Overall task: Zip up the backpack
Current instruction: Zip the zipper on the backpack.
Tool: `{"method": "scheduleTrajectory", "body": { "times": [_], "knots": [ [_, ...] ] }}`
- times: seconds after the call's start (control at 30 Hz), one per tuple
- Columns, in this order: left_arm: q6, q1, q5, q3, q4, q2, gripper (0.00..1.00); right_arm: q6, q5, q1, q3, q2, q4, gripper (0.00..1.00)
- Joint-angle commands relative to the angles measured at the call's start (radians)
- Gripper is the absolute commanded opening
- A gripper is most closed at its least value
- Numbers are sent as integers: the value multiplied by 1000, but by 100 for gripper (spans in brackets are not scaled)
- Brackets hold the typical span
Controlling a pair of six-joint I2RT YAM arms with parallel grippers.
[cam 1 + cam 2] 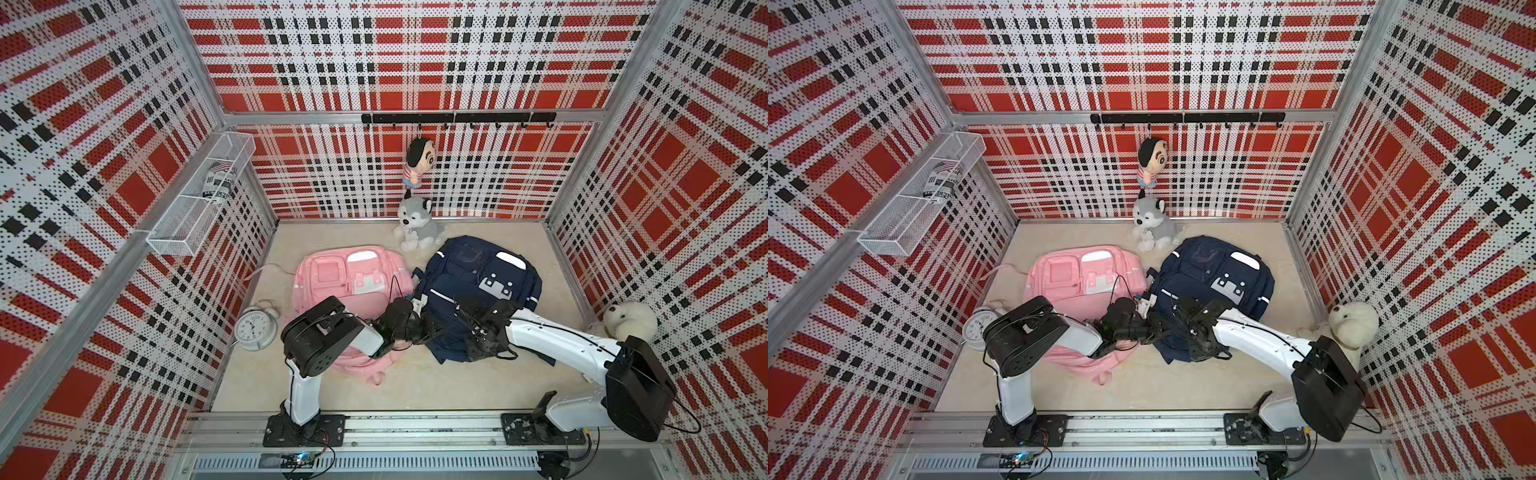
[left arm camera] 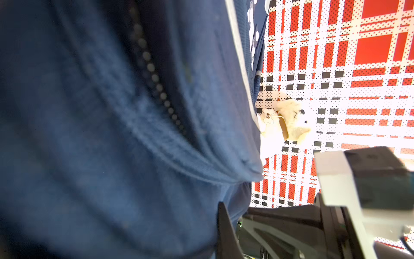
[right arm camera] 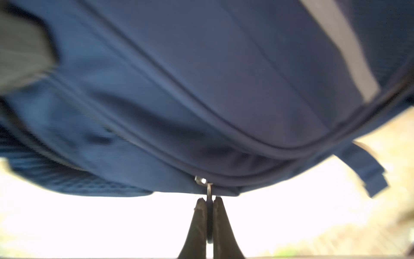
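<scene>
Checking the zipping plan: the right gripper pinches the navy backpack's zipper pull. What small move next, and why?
Probably slide the right gripper slightly in the closing direction: its jaws are shut on the zipper pull of the navy backpack, and the left wrist view shows open teeth.

The navy backpack [image 3: 201, 89] fills the upper part of the view, its blurred fabric crossed by curved piping seams. At its lower edge the right pincer [image 3: 208, 200] has both tips pressed together on the thin metal ring of the zipper pull [image 3: 209, 190], just under the slider. A grey strip [image 3: 345, 49] crosses the fabric, and a navy strap [image 3: 367, 170] hangs over the pale, overexposed surface [image 3: 89, 224]
</scene>
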Motion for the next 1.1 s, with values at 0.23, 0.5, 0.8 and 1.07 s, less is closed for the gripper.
{"method": "scheduleTrajectory", "body": {
  "times": [0.23,0.5,0.8,1.07],
  "knots": [
    [68,40,-45,-53,-33,-69,0,23,144,-121,36,63,-222,0],
    [82,30,-36,-57,-36,-70,0,40,179,-183,74,108,-147,0],
    [88,20,-48,-73,-43,-91,0,-80,223,-349,110,234,-2,0],
    [75,4,-59,-62,-53,-90,0,-193,173,-461,162,195,100,0]
  ]
}}
